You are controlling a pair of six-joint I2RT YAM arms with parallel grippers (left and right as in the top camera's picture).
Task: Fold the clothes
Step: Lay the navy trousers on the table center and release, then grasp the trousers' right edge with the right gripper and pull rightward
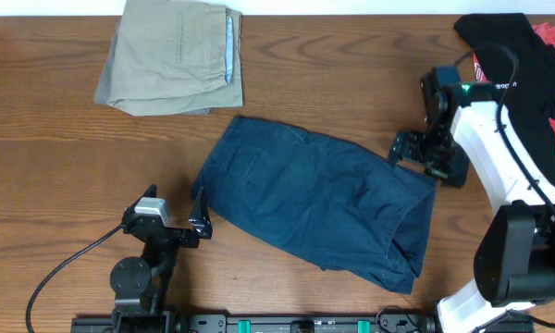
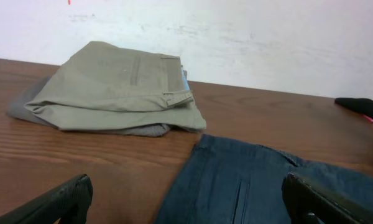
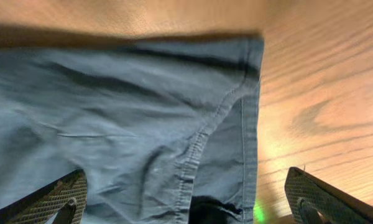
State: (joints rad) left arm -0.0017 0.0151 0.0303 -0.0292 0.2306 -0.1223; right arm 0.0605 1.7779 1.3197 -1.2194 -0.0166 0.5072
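Observation:
The navy-blue shorts (image 1: 319, 199) lie spread in the middle of the table, folded in half with a rumpled right end. My left gripper (image 1: 171, 227) is open and empty, raised at the shorts' left edge; its view shows the shorts' corner with a pocket slit (image 2: 261, 186) between the fingers (image 2: 186, 205). My right gripper (image 1: 425, 155) is open and empty over the shorts' upper right corner; its view shows the hem and a stitched seam (image 3: 193, 149) between the fingers (image 3: 186, 202).
Folded khaki shorts (image 1: 174, 57) lie at the back left, also in the left wrist view (image 2: 112, 87). A pile of black and red clothes (image 1: 527, 74) sits at the back right behind the right arm. Bare wooden table (image 1: 55, 176) lies left.

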